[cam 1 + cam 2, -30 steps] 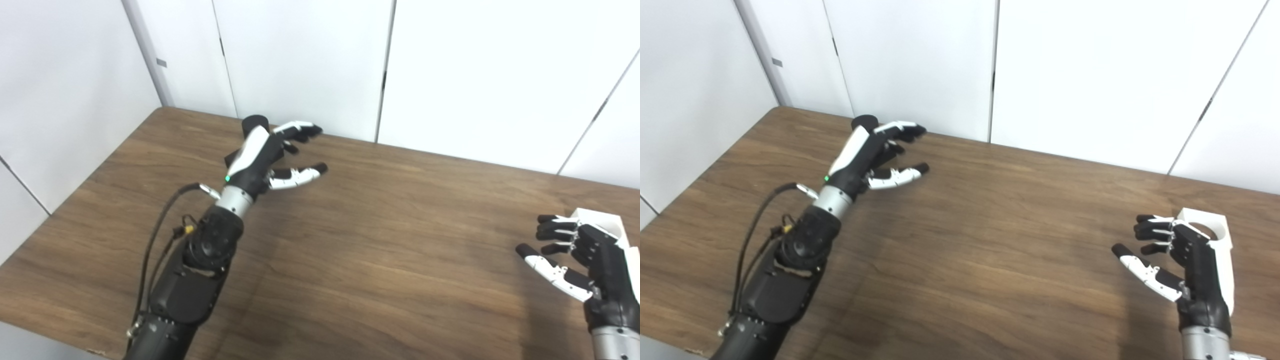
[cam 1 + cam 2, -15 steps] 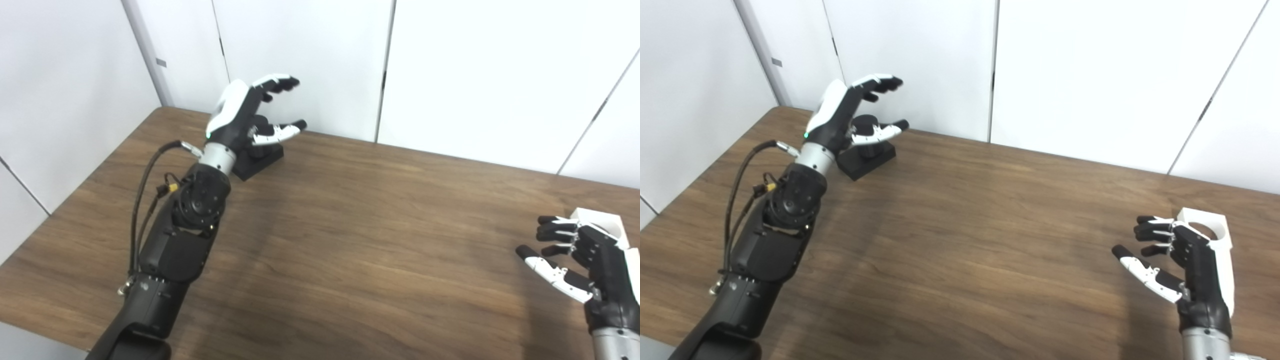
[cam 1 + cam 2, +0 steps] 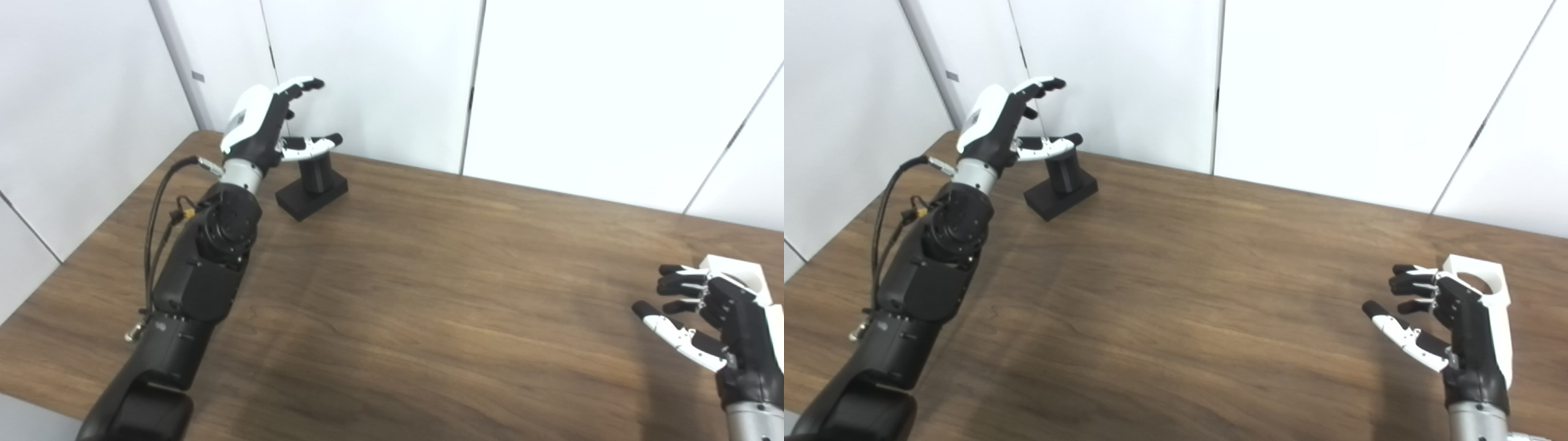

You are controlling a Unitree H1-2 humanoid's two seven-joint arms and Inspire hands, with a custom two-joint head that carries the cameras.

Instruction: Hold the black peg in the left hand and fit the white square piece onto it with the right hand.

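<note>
Left hand: fingers spread, empty, raised at far-left table corner
Peg: upright on its black base, just right of and below left thumb
Right hand: fingers apart, empty
White piece: on table, behind right hand

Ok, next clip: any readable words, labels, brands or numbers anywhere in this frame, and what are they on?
None can be read.
Black peg: no marking visible.
White square piece: plain, no text visible.
Left hand and right hand: no legible lettering.
Small grey tag on the wall: too small to read.
</note>
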